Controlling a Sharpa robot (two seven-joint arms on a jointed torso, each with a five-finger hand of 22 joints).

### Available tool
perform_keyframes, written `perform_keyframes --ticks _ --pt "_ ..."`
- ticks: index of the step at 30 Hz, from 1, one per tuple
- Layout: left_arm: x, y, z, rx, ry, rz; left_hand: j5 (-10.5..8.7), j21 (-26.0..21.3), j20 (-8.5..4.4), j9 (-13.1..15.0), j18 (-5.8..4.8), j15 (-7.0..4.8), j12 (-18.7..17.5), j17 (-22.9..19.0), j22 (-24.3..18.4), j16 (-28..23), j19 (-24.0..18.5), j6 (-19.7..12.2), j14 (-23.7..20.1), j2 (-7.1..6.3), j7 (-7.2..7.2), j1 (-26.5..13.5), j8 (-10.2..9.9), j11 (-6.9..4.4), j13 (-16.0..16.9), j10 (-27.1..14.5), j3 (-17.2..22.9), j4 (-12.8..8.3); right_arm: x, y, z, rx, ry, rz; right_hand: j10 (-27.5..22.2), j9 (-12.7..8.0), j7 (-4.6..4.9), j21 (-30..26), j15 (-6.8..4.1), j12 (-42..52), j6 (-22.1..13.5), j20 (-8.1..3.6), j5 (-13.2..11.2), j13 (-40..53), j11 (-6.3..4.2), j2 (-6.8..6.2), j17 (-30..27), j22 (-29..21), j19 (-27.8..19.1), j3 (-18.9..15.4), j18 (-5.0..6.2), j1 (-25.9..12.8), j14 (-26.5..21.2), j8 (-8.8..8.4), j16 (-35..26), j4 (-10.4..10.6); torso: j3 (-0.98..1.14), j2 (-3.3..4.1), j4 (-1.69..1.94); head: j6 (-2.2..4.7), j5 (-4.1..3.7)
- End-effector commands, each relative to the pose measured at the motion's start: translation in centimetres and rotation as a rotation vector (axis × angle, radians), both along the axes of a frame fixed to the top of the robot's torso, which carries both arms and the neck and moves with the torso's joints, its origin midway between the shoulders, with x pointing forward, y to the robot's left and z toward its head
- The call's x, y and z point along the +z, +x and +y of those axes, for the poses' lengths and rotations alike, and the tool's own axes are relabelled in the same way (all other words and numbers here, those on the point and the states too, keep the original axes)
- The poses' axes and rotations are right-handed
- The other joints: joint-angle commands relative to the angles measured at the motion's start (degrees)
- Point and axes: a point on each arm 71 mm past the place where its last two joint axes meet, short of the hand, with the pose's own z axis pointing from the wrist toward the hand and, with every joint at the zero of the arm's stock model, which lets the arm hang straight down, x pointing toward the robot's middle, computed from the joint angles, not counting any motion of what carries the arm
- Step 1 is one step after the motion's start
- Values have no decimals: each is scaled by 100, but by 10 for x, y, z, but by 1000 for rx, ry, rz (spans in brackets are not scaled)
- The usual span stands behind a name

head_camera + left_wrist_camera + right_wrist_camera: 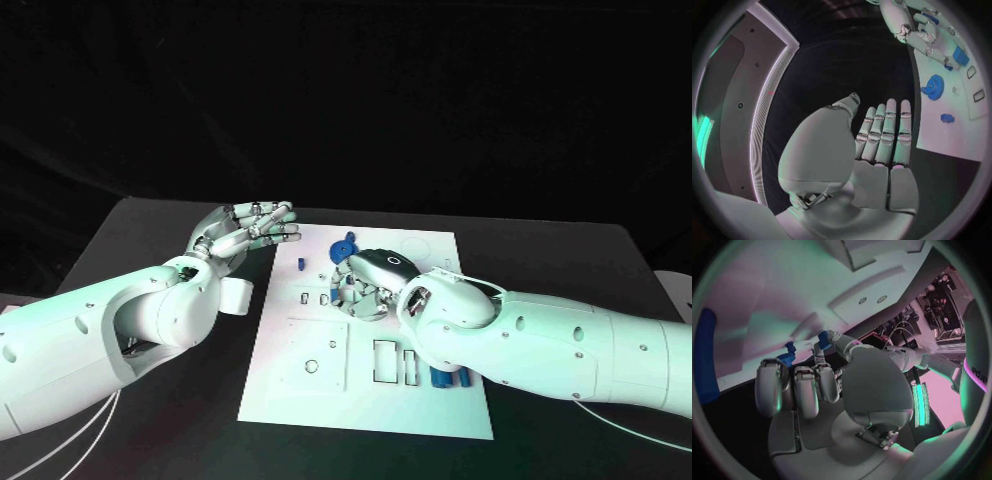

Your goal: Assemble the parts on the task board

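Note:
The white task board (361,400) lies in the middle of the black table. My right hand (369,281) is bent down over the board's far half and pinches a small blue part (822,337) between thumb and fingers, close above the board (786,290). A round blue part (343,248) sits just beyond that hand, and a small blue peg (300,264) stands to its left. My left hand (247,228) hovers off the board's far left corner, fingers straight (882,132) and holding nothing. The left wrist view also shows the round part (932,87) and the peg (947,118).
Several blue parts (447,378) lie at the board's right side, partly hidden under my right forearm. Rectangular slots (384,360) and small holes are cut in the board's near half. Bare black table (159,240) lies on both sides of the board.

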Motion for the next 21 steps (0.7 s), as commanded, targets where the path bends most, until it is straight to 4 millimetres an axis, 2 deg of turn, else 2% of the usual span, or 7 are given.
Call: perform_keyframes --ticks 1,15,21 --pt "1 0 -3 -19 -12 -5 2 -12 19 -8 73 42 -37 5 -9 -32 33 -24 -8 12 133 -49 -28 29 3 -5 16 -31 -2 0 1 8 -24 9 13 7 -1 -3 -20 22 52 -21 20 545 -27 41 880 259 28 6 -20 -38 466 22 3 14 -1 1 -1 -8 2" --pt "1 0 -3 -19 -11 -4 2 -12 19 -8 73 42 -37 5 -9 -32 33 -24 -8 12 133 -49 -28 29 3 -5 16 -31 -3 1 2 6 -27 14 1 6 0 -17 -20 8 47 -22 17 530 -26 28 867 243 18 -1 -16 -53 464 18 0 20 2 -3 0 -31 11" --pt "1 0 -2 -19 -11 -4 2 -12 19 -8 73 42 -37 5 -9 -32 33 -24 -8 12 133 -49 -28 29 3 -5 16 -31 -3 1 2 7 -26 14 -14 -3 18 -37 -14 -10 -4 -21 12 514 -14 -37 850 226 4 -34 -12 -102 459 -14 -5 33 3 -1 -3 -36 17"
